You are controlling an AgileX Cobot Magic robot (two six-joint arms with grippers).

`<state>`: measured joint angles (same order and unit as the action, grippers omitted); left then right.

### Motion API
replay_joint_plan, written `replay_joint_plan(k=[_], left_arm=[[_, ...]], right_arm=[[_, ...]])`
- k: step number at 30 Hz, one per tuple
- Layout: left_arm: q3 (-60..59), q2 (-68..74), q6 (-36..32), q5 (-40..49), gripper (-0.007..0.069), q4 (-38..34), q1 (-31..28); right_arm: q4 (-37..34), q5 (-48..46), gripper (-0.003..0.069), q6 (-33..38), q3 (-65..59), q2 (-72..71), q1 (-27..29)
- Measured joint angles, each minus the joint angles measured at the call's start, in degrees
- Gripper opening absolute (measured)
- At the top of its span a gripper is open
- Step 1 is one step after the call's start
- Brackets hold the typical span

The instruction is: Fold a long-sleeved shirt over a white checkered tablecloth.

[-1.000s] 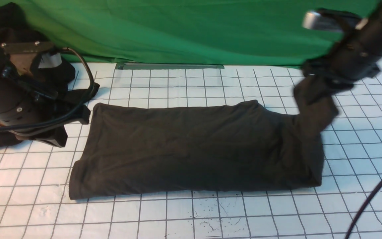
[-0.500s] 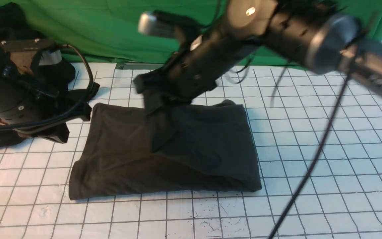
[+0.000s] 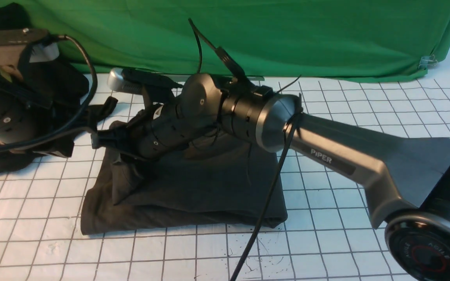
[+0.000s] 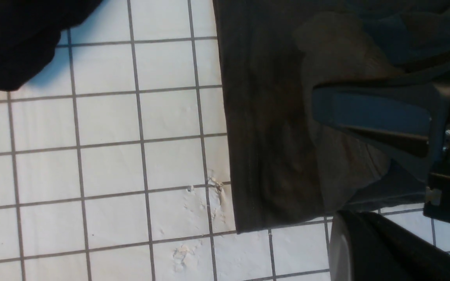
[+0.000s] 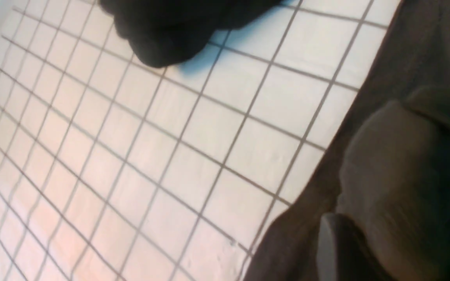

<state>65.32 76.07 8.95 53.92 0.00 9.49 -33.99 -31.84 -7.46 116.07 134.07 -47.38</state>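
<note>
Behind shirt [image 3: 225,183], green fabric [image 3: 287,39]; right arm [image 3: 225,113] blocks view.

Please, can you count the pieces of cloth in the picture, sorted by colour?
Dark brown-black: 1, the shirt
Blacker: 1, the lumpy mass, counted as one
White checkered: 1, the tablecloth
Green: 1, the fabric
Total: 4

black-and-grey right arm [image 3: 338,144] with white PiPER lettering [image 3: 321,155], red-ringed round joint cap [image 3: 428,253], black cables [image 3: 266,207], small screws [image 3: 202,102]
</note>
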Motion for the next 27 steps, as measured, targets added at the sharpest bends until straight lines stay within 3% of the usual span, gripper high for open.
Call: replay_joint_plan(k=[6,8,11,15,16,18,22,27], left_arm=[[0.0,-0.5,0.0,0.7,-0.0002,0.0,0.0],[0.0,-0.5,0.0,0.8,-0.0002,0.0,0.0],[0.0,-0.5,0.0,1.1,-0.0002,-0.4,0.0],[0.0,-0.4,0.0,0.0,-0.0002,-2.8,0.0],[0.0,0.1,-0.4,-1.2,-0.0002,-5.0,0.0],[0.0,1.4,-1.7,-2.4,-0.0002,-7.9,0.0],[0.0,6.1,-4.2,-3.6,-0.0002,-12.6,0.0],[0.0,15.4,-6.2,-7.1,-0.0002,-13.0,0.0]], right_arm=[[-2.2,-3.2,0.0389,1.3,1.6,-0.5,0.2],[-2.2,-5.4,0.0412,3.0,2.4,-1.0,0.5],[-1.5,-13.1,0.0431,11.0,5.2,-3.6,1.9],[8.2,-23.3,0.032,14.8,8.6,-7.9,5.7],[14.7,-28.3,0.019,14.7,9.2,-9.9,8.2],[20.6,-34.0,0.007,14.3,9.0,-11.4,11.0],[24.0,-36.9,0.0015,13.8,4.1,-14.2,14.5],[24.2,-37.4,0.0008,14.2,-5.6,-17.3,14.7]])
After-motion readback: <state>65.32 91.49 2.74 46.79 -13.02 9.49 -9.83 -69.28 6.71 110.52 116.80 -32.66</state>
